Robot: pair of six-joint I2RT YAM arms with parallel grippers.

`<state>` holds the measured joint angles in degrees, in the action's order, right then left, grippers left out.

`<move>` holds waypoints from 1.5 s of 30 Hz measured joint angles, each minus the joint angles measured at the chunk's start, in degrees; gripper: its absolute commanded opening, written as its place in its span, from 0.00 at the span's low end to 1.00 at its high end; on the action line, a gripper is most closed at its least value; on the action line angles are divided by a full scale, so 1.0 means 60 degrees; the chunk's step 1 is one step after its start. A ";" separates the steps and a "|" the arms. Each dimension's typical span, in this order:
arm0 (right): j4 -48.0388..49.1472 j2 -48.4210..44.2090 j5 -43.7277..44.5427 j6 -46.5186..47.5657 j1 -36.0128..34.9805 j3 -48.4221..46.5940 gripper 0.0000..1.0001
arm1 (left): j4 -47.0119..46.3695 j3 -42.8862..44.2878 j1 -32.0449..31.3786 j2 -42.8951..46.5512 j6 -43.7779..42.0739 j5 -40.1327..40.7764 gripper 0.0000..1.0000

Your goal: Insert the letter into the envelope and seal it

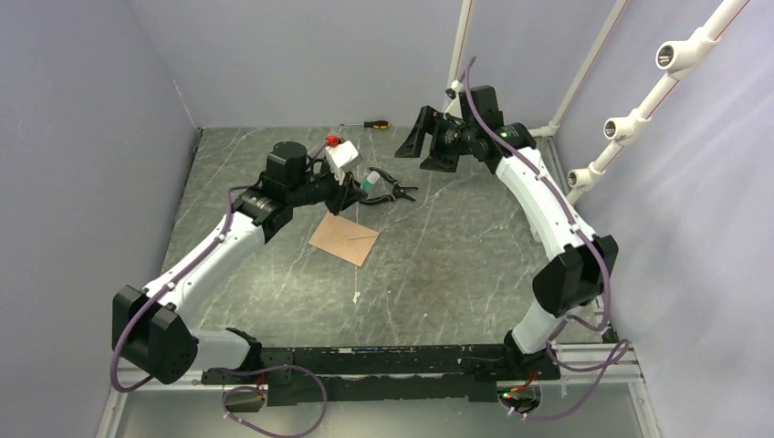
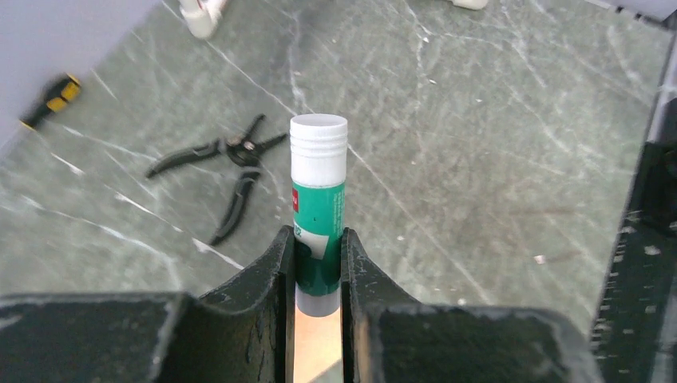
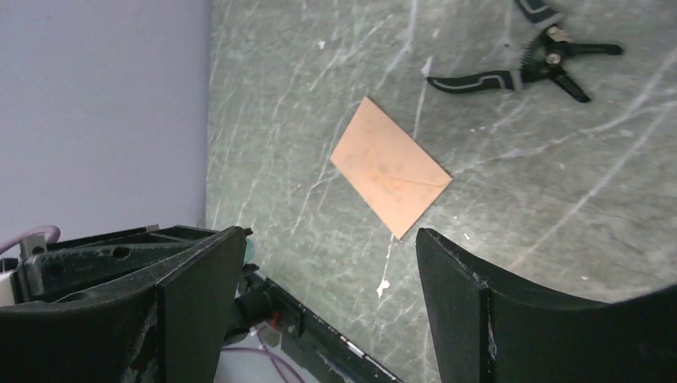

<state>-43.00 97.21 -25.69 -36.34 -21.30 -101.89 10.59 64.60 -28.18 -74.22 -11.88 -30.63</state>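
Observation:
The kraft-brown envelope [image 1: 344,238] lies flat on the grey marble table, its flap folded down; it also shows in the right wrist view [image 3: 389,166]. The letter is not visible anywhere. My left gripper [image 1: 353,189] hovers just beyond the envelope's far edge, shut on a green glue stick [image 2: 318,207] with a white cap, held upright between the fingers [image 2: 271,287]. A strip of the envelope [image 2: 315,347] shows below the stick. My right gripper [image 1: 425,146] is open and empty, raised at the back of the table, its fingers [image 3: 455,295] wide apart.
Black pliers [image 1: 392,188] lie open just right of the left gripper, also in the left wrist view [image 2: 231,171] and the right wrist view [image 3: 527,68]. A screwdriver [image 1: 370,125] lies at the back wall. White pipe frame [image 1: 630,123] stands at the right.

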 measured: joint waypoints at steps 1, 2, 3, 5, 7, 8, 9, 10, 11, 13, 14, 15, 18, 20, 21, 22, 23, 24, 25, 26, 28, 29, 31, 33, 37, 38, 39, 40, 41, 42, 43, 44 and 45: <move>0.0076 -0.0189 0.0178 -0.0022 0.0025 0.0240 0.82 | 0.0036 0.0000 0.0007 -0.0069 0.0288 -0.0018 0.02; 0.0171 -0.0419 0.0375 -0.0044 0.0025 0.0521 0.81 | 0.0062 0.0000 0.0022 -0.0197 0.0714 -0.0062 0.02; 0.0255 -0.0641 0.0583 -0.0051 0.0011 0.0805 0.81 | 0.0076 0.0000 0.0022 -0.0379 0.1078 -0.0124 0.02; 0.0310 -0.1009 0.1009 -0.0051 -0.0022 0.1282 0.80 | 0.0171 0.0004 0.0025 -0.0820 0.1577 -0.0219 0.02; 0.0470 -0.1341 0.1421 -0.0018 -0.0051 0.1738 0.80 | 0.0484 0.0073 0.0022 -0.1515 0.1756 -0.0291 0.02; 0.0481 -0.1497 0.1592 -0.0004 -0.0066 0.1945 0.80 | 0.0769 0.0189 0.0022 -0.1967 0.1708 -0.0317 0.03; 0.0484 -0.1628 0.1770 0.0025 -0.0066 0.2109 0.80 | 0.1002 0.0321 0.0025 -0.2426 0.1577 -0.0324 0.02; 0.0495 -0.1756 0.1916 0.0058 -0.0066 0.2259 0.80 | 0.1260 0.0503 0.0025 -0.2871 0.1417 -0.0321 0.03; 0.0499 -0.1872 0.2047 0.0084 -0.0066 0.2386 0.79 | 0.1457 0.0692 0.0022 -0.3279 0.1268 -0.0310 0.03; 0.0495 -0.2120 0.2280 0.0149 -0.0066 0.2583 0.79 | 0.1861 0.1213 0.0022 -0.4120 0.0801 -0.0237 0.04; 0.0503 -0.2240 0.2331 0.0178 -0.0062 0.2681 0.79 | 0.2076 0.1548 0.0022 -0.4543 0.0521 -0.0208 0.04; 0.0510 -0.2353 0.2415 0.0208 -0.0062 0.2772 0.79 | 0.2273 0.1956 0.0022 -0.4969 0.0240 -0.0168 0.04; 0.0459 -0.2630 0.2517 0.0277 -0.0062 0.2987 0.76 | 0.2623 0.3187 0.0022 -0.6182 -0.0503 -0.0029 0.03; 0.0412 -0.2725 0.2524 0.0313 -0.0062 0.3016 0.74 | 0.2820 0.3974 0.0022 -0.6932 -0.1024 0.0120 0.07; 0.0397 -0.2761 0.2514 0.0331 -0.0062 0.3016 0.74 | 0.2918 0.4346 0.0015 -0.7297 -0.1264 0.0211 0.08; 0.0382 -0.2790 0.2495 0.0357 -0.0062 0.3016 0.74 | 0.3049 0.4645 0.0011 -0.7573 -0.1457 0.0302 0.11; 0.0368 -0.2827 0.2484 0.0379 -0.0066 0.3016 0.74 | 0.3202 0.5005 -0.0011 -0.7883 -0.1676 0.0437 0.13; 0.0350 -0.2852 0.2484 0.0386 -0.0066 0.3016 0.74 | 0.3268 0.5213 -0.0033 -0.8091 -0.1832 0.0546 0.18; 0.0317 -0.2889 0.2488 0.0390 -0.0062 0.3016 0.74 | 0.3399 0.5424 -0.0062 -0.8280 -0.2000 0.0667 0.24; 0.0291 -0.2922 0.2495 0.0390 -0.0062 0.3016 0.74 | 0.3446 0.5501 -0.0087 -0.8378 -0.2131 0.0750 0.29; 0.0251 -0.2983 0.2506 0.0382 -0.0062 0.3016 0.74 | 0.3606 0.5504 -0.0146 -0.8426 -0.2401 0.0922 0.37; 0.0237 -0.3020 0.2517 0.0382 -0.0058 0.3016 0.74 | 0.3665 0.5504 -0.0178 -0.8426 -0.2503 0.0991 0.38; 0.0240 -0.3111 0.2532 0.0375 -0.0051 0.3031 0.74 | 0.3665 0.5504 -0.0233 -0.8426 -0.2663 0.1137 0.41; 0.0237 -0.3213 0.2561 0.0375 -0.0051 0.3042 0.74 | 0.3650 0.5504 -0.0262 -0.8426 -0.2772 0.1322 0.46; 0.0204 -0.3311 0.2710 0.0375 -0.0051 0.3042 0.74 | 0.3628 0.5504 -0.0291 -0.8426 -0.2936 0.1796 0.51; 0.0164 -0.3322 0.2743 0.0375 -0.0047 0.3042 0.74 | 0.3625 0.5497 -0.0302 -0.8426 -0.2954 0.1891 0.53; 0.0157 -0.3330 0.2754 0.0372 -0.0047 0.3049 0.74 | 0.3566 0.5457 -0.0302 -0.8426 -0.2958 0.1996 0.56; 0.0149 -0.3330 0.2761 0.0368 -0.0047 0.3053 0.74 | 0.3493 0.5395 -0.0302 -0.8426 -0.2958 0.2102 0.60; 0.0149 -0.3330 0.2765 0.0357 -0.0047 0.3053 0.74 | 0.3399 0.5315 -0.0299 -0.8411 -0.2947 0.2160 0.62; 0.0146 -0.3330 0.2769 0.0339 -0.0047 0.3056 0.75 | 0.3282 0.5173 -0.0299 -0.8397 -0.2903 0.2237 0.65; 0.0146 -0.3330 0.2765 0.0321 -0.0047 0.3056 0.75 | 0.3231 0.5045 -0.0299 -0.8357 -0.2867 0.2317 0.68; 0.0149 -0.3333 0.2765 0.0302 -0.0047 0.3056 0.75 | 0.3162 0.4929 -0.0302 -0.8298 -0.2783 0.2419 0.81; 0.0149 -0.3348 0.2765 0.0288 -0.0047 0.3060 0.75 | 0.3089 0.4812 -0.0302 -0.8211 -0.2619 0.2641 0.86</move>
<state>-42.11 77.12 -9.10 -34.61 -21.58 -83.53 29.12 93.47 -30.00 -123.48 -27.59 -14.79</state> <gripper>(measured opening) 0.747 0.668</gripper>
